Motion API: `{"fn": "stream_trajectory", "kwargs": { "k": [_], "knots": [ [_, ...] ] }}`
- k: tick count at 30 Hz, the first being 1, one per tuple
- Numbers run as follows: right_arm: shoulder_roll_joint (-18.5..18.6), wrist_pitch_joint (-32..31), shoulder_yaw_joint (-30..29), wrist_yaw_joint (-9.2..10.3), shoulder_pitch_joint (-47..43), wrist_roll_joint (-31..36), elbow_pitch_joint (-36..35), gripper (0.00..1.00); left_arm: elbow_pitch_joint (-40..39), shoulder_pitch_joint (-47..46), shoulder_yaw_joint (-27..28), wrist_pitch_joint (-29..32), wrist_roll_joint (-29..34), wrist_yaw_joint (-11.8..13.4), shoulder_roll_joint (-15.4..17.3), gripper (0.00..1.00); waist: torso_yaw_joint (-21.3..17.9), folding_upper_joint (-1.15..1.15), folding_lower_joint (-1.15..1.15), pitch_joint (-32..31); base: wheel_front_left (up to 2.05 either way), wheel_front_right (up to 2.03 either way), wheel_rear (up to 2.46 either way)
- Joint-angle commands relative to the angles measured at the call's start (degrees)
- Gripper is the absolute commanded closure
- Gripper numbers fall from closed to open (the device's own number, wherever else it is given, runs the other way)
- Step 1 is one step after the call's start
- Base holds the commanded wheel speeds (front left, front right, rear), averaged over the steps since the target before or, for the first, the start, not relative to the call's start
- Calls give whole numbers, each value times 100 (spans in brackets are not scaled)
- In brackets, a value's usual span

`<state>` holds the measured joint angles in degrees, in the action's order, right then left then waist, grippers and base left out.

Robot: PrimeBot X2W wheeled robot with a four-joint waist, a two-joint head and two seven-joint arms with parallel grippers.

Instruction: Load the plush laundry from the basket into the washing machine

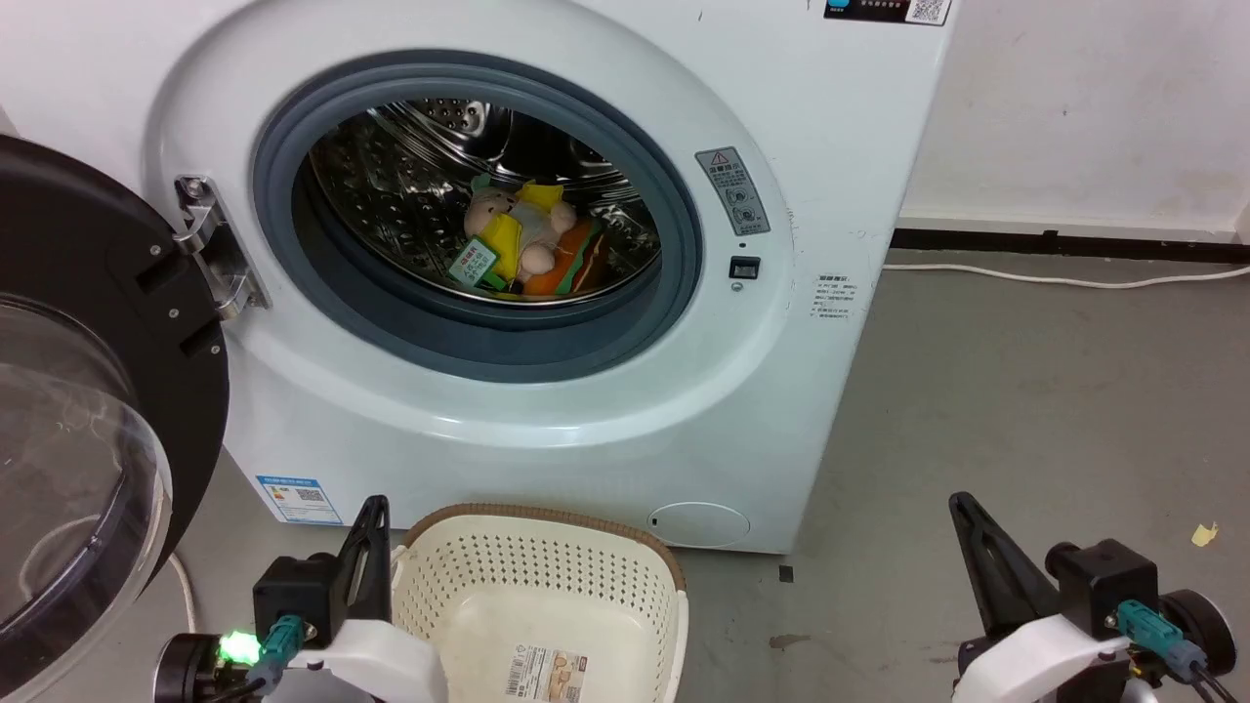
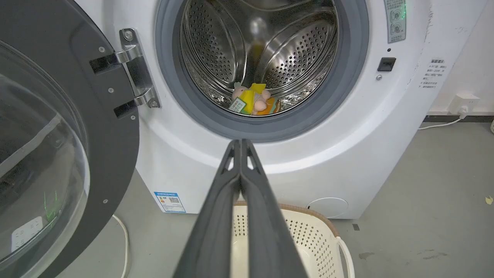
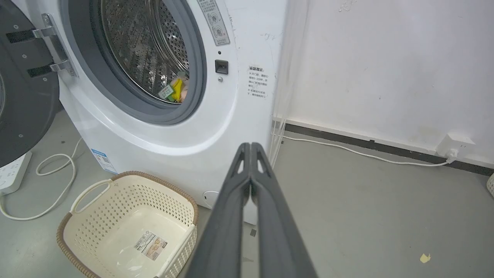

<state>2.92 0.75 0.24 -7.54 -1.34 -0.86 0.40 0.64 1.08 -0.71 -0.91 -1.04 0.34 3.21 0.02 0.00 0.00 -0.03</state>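
Note:
The plush laundry (image 1: 522,244), a beige pig on an orange hamburger with a green-white tag, lies at the bottom of the steel drum of the washing machine (image 1: 801,195), whose door (image 1: 88,439) stands swung open to the left. The plush (image 2: 252,101) rests low in the drum in the left wrist view, and a part of the plush (image 3: 175,89) peeks past the gasket in the right wrist view. The cream basket (image 1: 459,566) sits on the floor before the washer with just a label sticker inside. My left gripper (image 1: 374,508) is shut at the basket's left side. My right gripper (image 1: 962,503) is shut over bare floor.
A white cable (image 1: 1064,278) runs along the floor by the wall's dark baseboard at the right. Another cable loop and a power strip (image 3: 11,175) lie left of the basket under the open door. Grey floor (image 1: 1025,410) spreads to the right of the washer.

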Motion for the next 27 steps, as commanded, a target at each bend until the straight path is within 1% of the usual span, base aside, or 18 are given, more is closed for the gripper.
{"fn": "stream_trajectory", "kwargs": {
  "k": [1, 27],
  "knots": [
    [-4, -34, -19, 5, 116, 54, -36, 100, -45, -101, 44, 50, 65, -25, -15, 100, 0, 0, 0, 1, 0, 0, 0],
    [-4, -75, -24, 5, 134, 86, -40, 100, -64, -108, 71, 91, 104, -34, -34, 100, -2, 0, 0, 3, 0, 0, 0]
  ]
}}
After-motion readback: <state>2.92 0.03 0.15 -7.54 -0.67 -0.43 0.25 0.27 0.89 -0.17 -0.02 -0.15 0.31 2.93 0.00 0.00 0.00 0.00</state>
